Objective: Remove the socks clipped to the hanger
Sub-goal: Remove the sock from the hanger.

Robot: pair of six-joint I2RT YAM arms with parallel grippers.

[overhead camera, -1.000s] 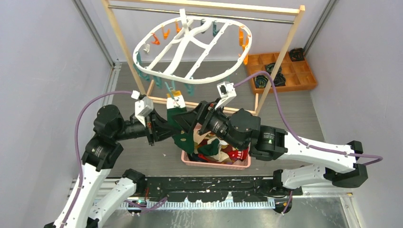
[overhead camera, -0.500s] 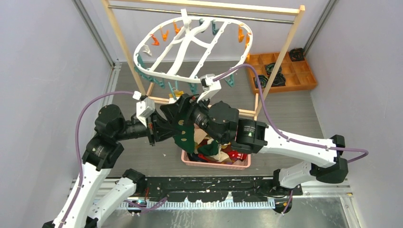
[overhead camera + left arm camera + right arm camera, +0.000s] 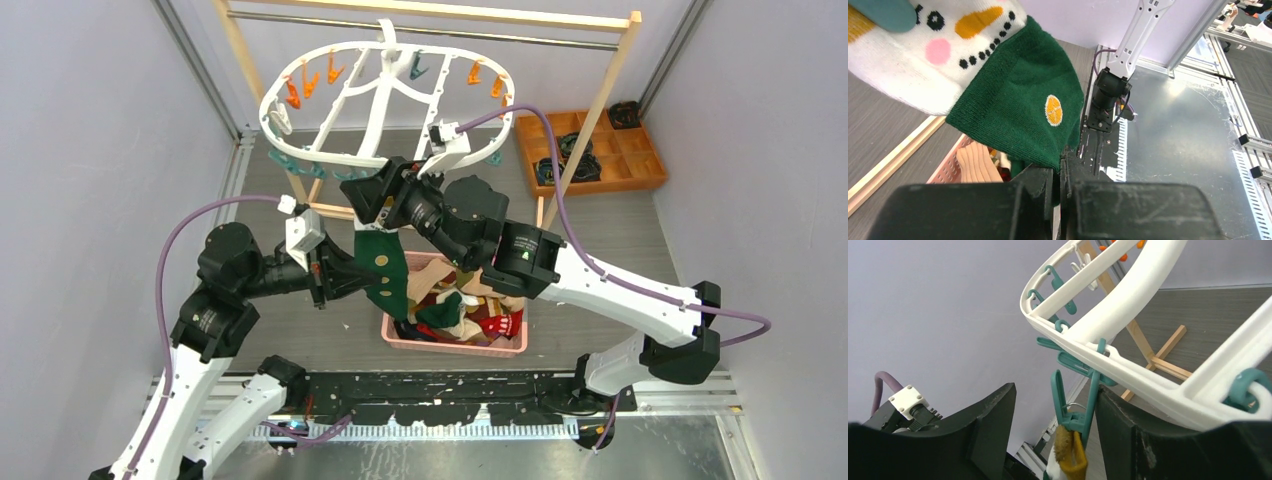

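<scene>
The white oval hanger (image 3: 330, 152) hangs from the wooden rack, with orange and teal clips around its rim. One dark green sock (image 3: 386, 268) with orange dots and a white snowman face hangs from a teal clip (image 3: 1074, 399), which grips its mustard-yellow cuff (image 3: 1068, 454). My right gripper (image 3: 372, 194) is open with the clip between its jaws (image 3: 1055, 410); the right finger (image 3: 1128, 430) touches the clip. My left gripper (image 3: 338, 276) is shut on the sock's lower edge (image 3: 1018, 110), as the left wrist view shows (image 3: 1060, 167). Several socks lie in the pink basket (image 3: 450, 347).
The light wooden rack (image 3: 600, 90) with a metal rail stands at the back. An orange compartment tray (image 3: 640, 165) sits at the back right. The pink basket sits between the arms near the front edge. Grey walls close in both sides.
My right arm has moved up and back to the hanger's near rim, and its jaws now straddle the clip. The hanger has swung and tilted. My left gripper keeps its hold.
</scene>
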